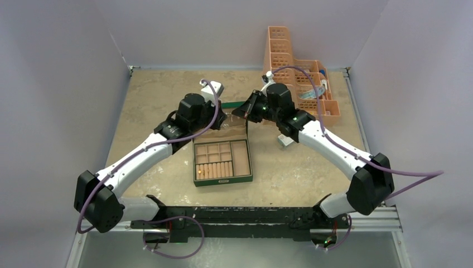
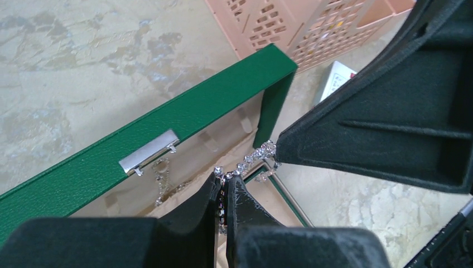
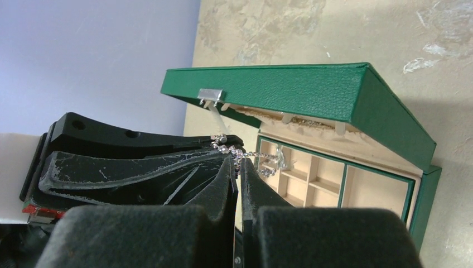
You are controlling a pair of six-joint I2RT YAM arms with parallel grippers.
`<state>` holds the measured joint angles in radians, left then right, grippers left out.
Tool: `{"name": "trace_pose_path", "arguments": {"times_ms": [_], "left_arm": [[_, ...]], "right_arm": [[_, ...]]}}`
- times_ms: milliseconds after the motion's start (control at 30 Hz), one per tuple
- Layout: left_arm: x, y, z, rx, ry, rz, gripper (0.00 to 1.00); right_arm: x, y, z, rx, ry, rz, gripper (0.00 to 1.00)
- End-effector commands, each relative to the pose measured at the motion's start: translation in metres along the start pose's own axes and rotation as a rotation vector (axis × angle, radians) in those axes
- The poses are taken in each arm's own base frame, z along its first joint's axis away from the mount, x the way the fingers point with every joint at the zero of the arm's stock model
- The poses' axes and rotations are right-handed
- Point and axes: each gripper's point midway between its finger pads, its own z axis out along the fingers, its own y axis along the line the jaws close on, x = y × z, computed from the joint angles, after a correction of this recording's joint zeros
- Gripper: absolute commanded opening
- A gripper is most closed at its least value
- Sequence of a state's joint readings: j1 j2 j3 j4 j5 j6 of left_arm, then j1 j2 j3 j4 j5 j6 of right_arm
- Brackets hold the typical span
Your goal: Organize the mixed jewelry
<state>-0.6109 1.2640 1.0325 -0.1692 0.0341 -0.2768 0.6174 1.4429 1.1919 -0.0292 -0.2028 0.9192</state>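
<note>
The table [image 1: 156, 100] was beige and marbled, with pale lilac walls around it. A green box [image 1: 222, 160] lay open at its centre with its lid [image 3: 290, 89] raised. A peach basket [image 1: 290, 61] stood at the far right, and a white card box [image 2: 337, 78] was near it. The left gripper [image 2: 223, 181] and the right gripper [image 3: 239, 164] met tip to tip just beside the lid. Each was pressed together on the same sparkly silver chain [image 2: 254, 156]. A short stretch of chain ran between them, and a loop dangled above the box's compartments.
</note>
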Motion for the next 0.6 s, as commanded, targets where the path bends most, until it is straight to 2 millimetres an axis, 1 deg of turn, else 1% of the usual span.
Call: {"name": "trace_pose_path", "arguments": {"times_ms": [0,300,567], "left_arm": [[-0.017,0.013,0.003,-0.09,-0.026,0.002,0.0],[-0.016,0.023,0.022,-0.155,-0.017,-0.046,0.0],[-0.015,0.026,0.032,-0.182,-0.011,-0.085,0.01]], "right_arm": [[-0.017,-0.007,0.009,0.041,-0.106,-0.012,0.0],[-0.02,-0.022,0.022,0.096,-0.146,-0.003,0.0],[-0.022,-0.028,0.03,0.113,-0.176,0.014,0.0]]}}
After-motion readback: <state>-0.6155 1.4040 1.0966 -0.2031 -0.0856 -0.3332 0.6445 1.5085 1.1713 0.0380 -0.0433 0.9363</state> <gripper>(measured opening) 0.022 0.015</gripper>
